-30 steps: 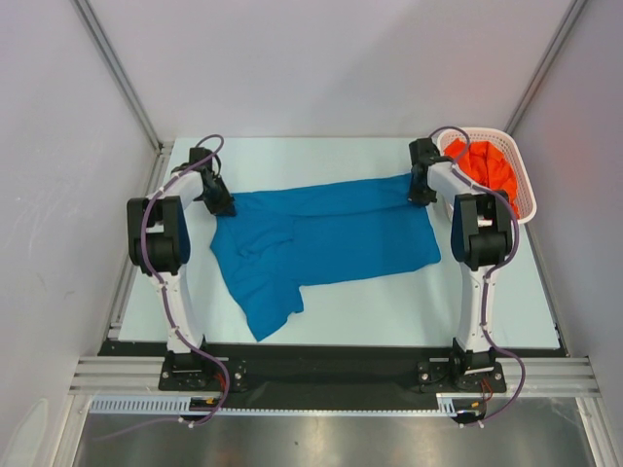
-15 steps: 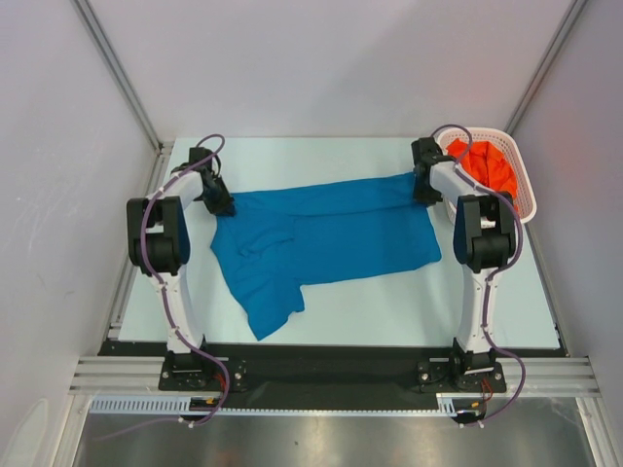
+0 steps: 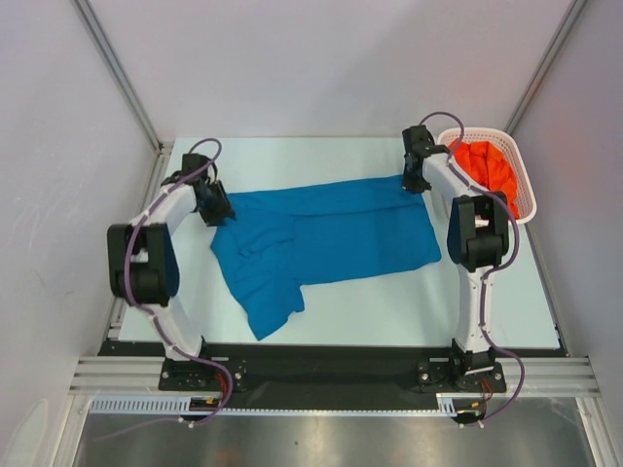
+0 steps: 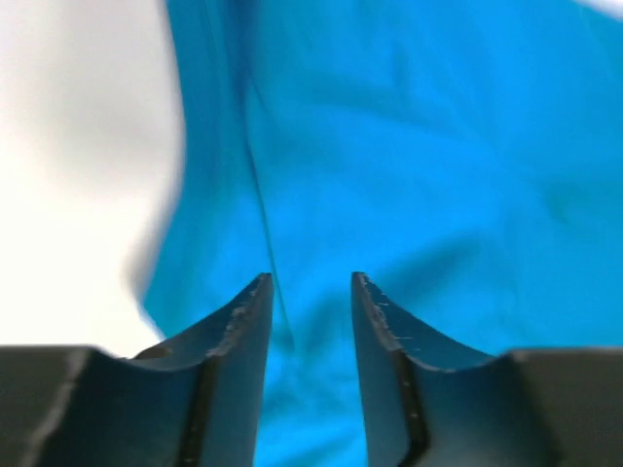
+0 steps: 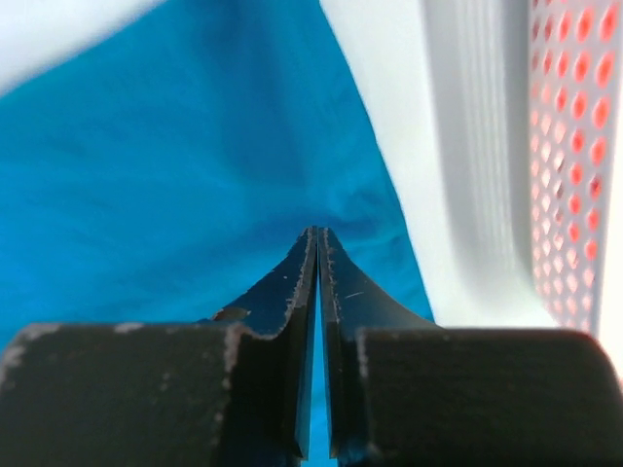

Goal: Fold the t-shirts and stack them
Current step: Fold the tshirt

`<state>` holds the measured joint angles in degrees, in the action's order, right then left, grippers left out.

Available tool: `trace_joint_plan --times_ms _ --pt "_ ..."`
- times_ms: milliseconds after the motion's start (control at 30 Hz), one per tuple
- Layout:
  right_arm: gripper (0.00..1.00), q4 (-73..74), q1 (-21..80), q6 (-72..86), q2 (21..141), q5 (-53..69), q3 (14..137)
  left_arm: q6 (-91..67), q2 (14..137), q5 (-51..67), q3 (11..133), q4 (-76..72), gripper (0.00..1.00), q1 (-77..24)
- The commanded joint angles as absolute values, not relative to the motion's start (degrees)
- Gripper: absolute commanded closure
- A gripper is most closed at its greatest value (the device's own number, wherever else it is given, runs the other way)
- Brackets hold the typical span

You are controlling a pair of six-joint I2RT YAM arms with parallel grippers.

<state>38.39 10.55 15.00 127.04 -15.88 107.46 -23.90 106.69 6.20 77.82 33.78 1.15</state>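
Cloth of solid medium blue, the blue t-shirt lies spread nearly flat across the middle of the pale counter. Its long side runs left to right, with soft wrinkles in its left part and one piece trailing toward the near edge at lower left. The orange-red t-shirt sits bunched in the white lattice basket at the far right corner. The left tool is at the blue shirt's far left corner, jaws parted with nothing between them; blue fabric and a seam show below the gap. The right tool is at the far right corner, between shirt and basket. Its fingers are pressed together with the tips a little above the blue cloth, and I cannot tell whether a pinch of fabric is caught.
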Motion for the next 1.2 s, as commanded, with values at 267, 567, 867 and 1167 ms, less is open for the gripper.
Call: trace_joint_plan --times_ms 267,567,867,1167 --pt "0.71 46.0 11.7 24.3 100.9 -6.5 81.4 -28.0 68.0 11.6 49.8 34.7 0.55 -13.2" --pt "0.30 41.2 7.7 24.7 78.0 -3.6 55.1 -35.2 55.0 16.4 40.2 41.2 0.45 -18.6" --pt "0.21 38.3 5.0 26.8 76.2 1.8 51.8 -47.3 44.5 7.5 31.9 47.7 0.53 -24.7" --pt "0.21 39.5 4.6 26.0 76.6 0.1 52.7 -59.1 47.6 0.1 25.9 48.4 0.46 -40.7"
